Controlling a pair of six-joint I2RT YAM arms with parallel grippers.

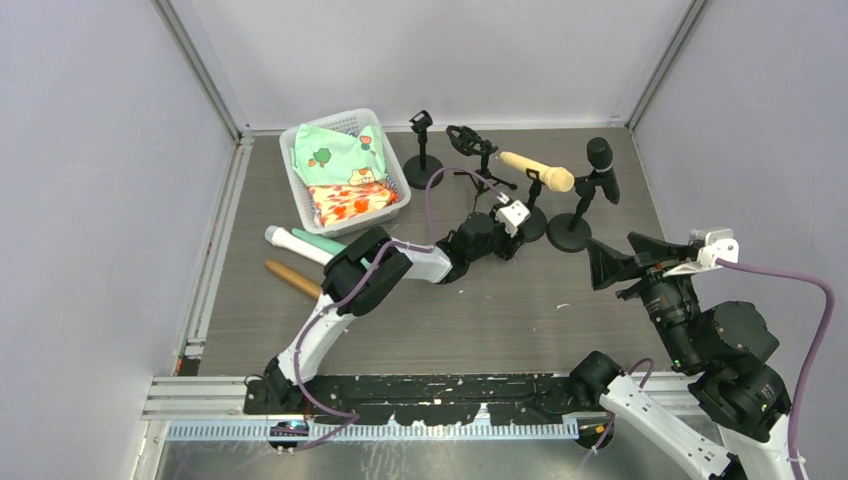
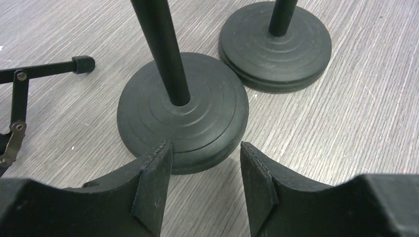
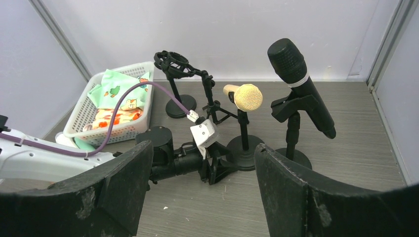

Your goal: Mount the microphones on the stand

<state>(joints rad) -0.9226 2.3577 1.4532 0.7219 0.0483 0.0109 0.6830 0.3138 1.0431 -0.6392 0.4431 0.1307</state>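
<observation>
Cream mic [image 1: 540, 172] and black mic [image 1: 601, 165] are mounted. Both grippers are empty: left gripper [image 2: 206, 148] half-open by the stand base [image 2: 207, 118], right gripper [image 3: 203, 150] wide. White mic [image 1: 285, 239] next, I'd guess.

Setting: we are looking into a robot test cell in a lab.
Enclosure: plain pale wall panels [image 1: 90, 150] box in the work area on three sides, joined by bare metal corner posts [image 1: 200, 65].
Surface: a grey wood-grain tabletop [image 1: 500, 310].
Fixtures: we see two robot arms on a black mounting rail [image 1: 450, 385], with purple cables [image 3: 148, 83] exposed.
</observation>
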